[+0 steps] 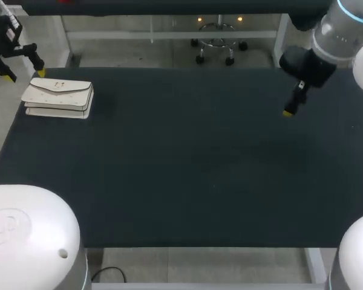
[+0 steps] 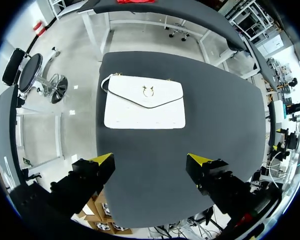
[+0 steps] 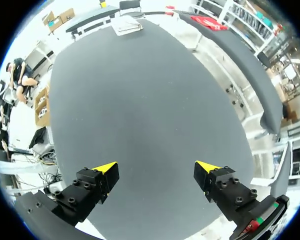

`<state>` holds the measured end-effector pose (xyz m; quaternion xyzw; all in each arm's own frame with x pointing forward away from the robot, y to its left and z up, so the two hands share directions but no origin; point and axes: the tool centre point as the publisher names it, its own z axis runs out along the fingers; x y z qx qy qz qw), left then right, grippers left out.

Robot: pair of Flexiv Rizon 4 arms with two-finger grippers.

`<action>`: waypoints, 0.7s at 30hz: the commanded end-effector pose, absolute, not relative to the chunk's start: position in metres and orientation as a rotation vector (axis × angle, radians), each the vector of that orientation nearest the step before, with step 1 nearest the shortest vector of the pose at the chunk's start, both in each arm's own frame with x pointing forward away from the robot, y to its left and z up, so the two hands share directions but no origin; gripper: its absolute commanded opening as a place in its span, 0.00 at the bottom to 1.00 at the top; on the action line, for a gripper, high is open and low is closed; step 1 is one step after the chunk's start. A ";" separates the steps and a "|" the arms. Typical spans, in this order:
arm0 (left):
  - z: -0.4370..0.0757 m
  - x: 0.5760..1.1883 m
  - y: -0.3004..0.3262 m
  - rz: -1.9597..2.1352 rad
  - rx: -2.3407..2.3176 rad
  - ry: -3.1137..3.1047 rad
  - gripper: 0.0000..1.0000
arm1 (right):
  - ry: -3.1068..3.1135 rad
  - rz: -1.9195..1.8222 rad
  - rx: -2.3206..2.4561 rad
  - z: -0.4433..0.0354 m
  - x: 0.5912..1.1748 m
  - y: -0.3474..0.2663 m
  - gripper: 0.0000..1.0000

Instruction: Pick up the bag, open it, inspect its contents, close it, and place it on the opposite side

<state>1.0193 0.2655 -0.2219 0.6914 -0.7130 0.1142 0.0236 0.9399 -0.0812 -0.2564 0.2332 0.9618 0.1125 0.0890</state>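
A white flap bag (image 1: 57,98) with a small gold clasp lies closed at the far left of the dark table (image 1: 187,163). My left gripper (image 1: 25,75) hovers open just behind and left of it, near the table's corner. In the left wrist view the bag (image 2: 144,102) lies ahead of the open left gripper (image 2: 151,160), with bare table between its yellow tips. My right gripper (image 1: 288,112) hangs over the far right of the table. It is open (image 3: 156,167) with nothing between its fingers, and the bag (image 3: 126,24) shows small at the table's far end.
Apart from the bag, only the dark table top (image 3: 150,100) shows beneath both arms. My two arms' white bases sit at the near corners.
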 end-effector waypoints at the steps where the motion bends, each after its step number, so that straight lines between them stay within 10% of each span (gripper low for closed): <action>1: -0.230 1.024 0.274 0.396 2.118 -2.163 1.00 | 2.746 0.828 0.242 -0.269 0.933 -0.079 1.00; 21: -0.247 1.046 0.287 0.490 2.004 -2.035 1.00 | 2.825 0.914 0.123 -0.289 0.933 -0.041 1.00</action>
